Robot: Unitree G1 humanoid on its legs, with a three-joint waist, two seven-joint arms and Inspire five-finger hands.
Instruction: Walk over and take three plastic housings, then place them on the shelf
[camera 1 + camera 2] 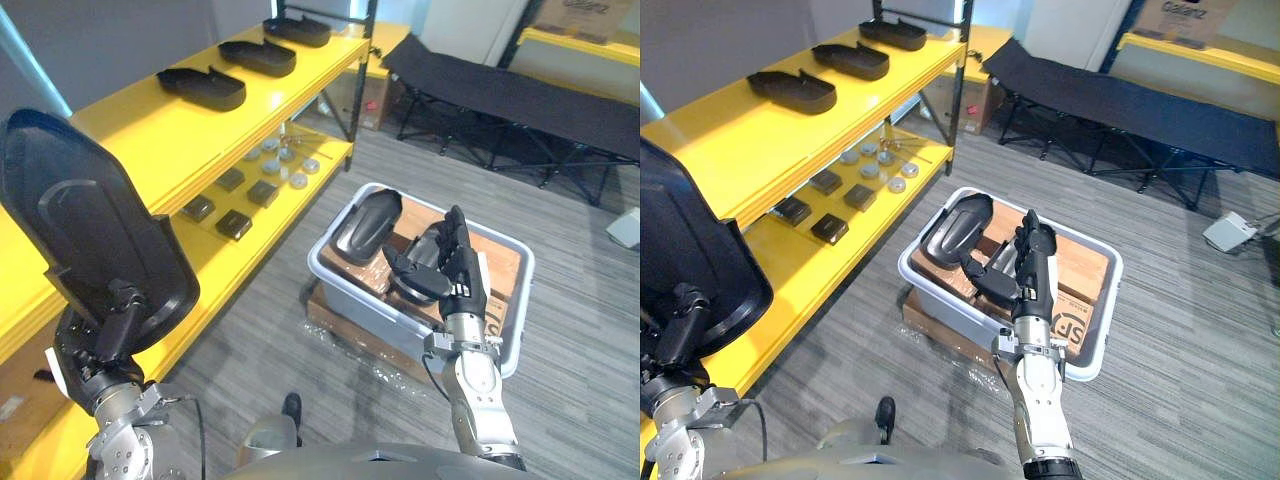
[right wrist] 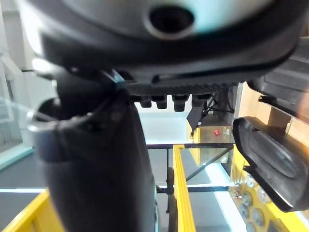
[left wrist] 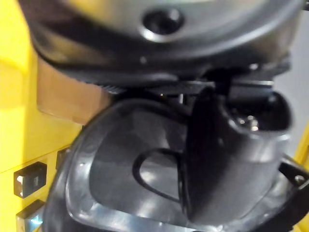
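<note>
Holding one plastic housing (image 1: pixel 90 230) upright in our left hand (image 1: pixel 100 345), fingers and thumb clamped on its lower rim, we stand beside the yellow shelf (image 1: pixel 140 130). Three other housings (image 1: pixel 202 88) lie on its top board. Our right hand (image 1: pixel 455 270) hovers over the grey bin (image 1: pixel 370 300), fingers straight and empty. The grip looks narrow, so we judge the tall shell could pivot, slip, or clip the shelf edge as we reach in.
</note>
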